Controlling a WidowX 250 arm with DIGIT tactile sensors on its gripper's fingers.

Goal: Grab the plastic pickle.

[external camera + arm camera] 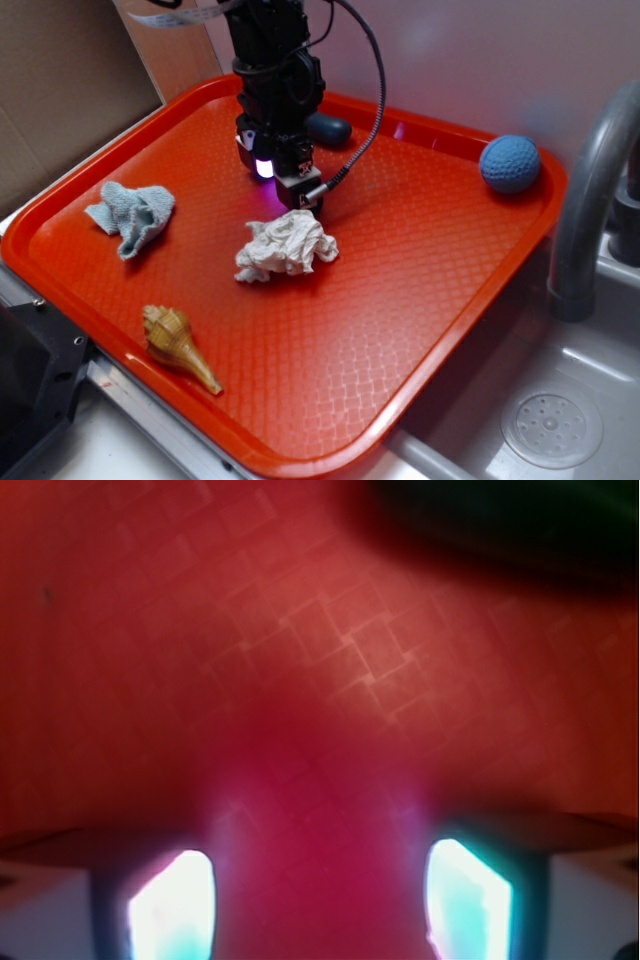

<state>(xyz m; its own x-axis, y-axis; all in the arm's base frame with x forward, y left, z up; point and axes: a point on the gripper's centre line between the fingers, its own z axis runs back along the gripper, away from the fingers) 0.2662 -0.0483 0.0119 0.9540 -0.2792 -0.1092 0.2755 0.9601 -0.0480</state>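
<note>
I hold the tool (272, 172) low over the orange tray (420, 250), its fingers (170, 905) spread with bare tray between them; it grips nothing. The plastic pickle (330, 128) lies just behind it, near the far rim; in the wrist view it sits at the upper right (500, 520). I judge the next move calls for advancing until both fingers straddle its narrow width, then closing. The tray floor is textured; a sink (560, 400) adjoins on the right.
</note>
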